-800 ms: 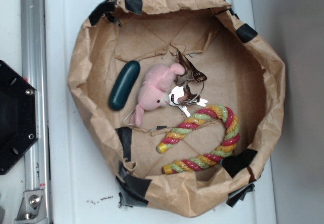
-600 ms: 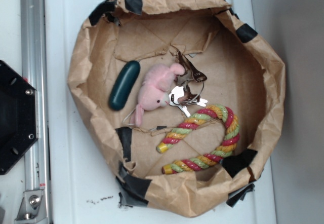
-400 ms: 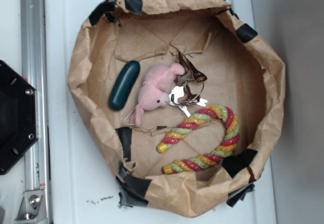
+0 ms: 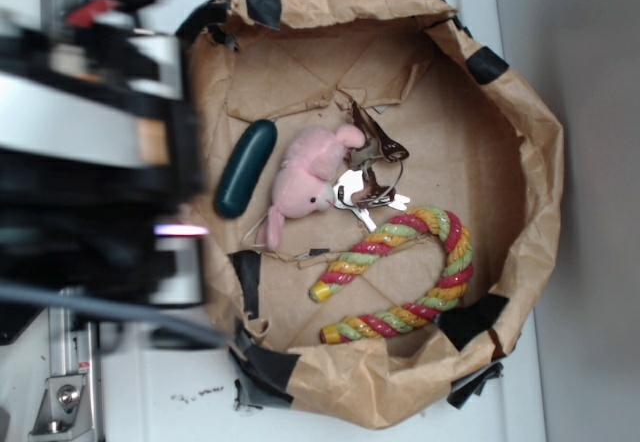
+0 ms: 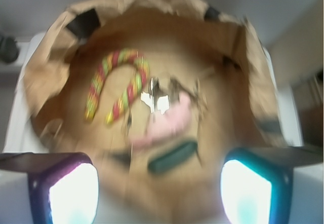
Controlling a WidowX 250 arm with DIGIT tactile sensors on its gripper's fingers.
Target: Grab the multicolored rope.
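Note:
The multicolored rope [image 4: 455, 252], a U of red, yellow and light-green strands, lies at the lower right inside the brown paper bag [image 4: 540, 162]. In the wrist view, which is blurred, the rope [image 5: 121, 57] is far ahead at the upper left. My gripper [image 5: 159, 193] is open and empty, with its two fingers [image 5: 68, 193] wide apart, above the bag's near rim and well short of the rope. In the exterior view my blurred arm [image 4: 100, 162] covers the left side; the fingertips cannot be made out there.
A pink plush mouse [image 4: 308, 177] and a dark green capsule [image 4: 245, 167] lie left of the rope. A bunch of metal keys and clips [image 4: 370, 192] lies between the plush and the rope. The bag's crumpled walls, patched with black tape, ring everything.
My arm has swung into the exterior view from the left and now covers the base and the bag's left rim. Nothing in the bag has moved.

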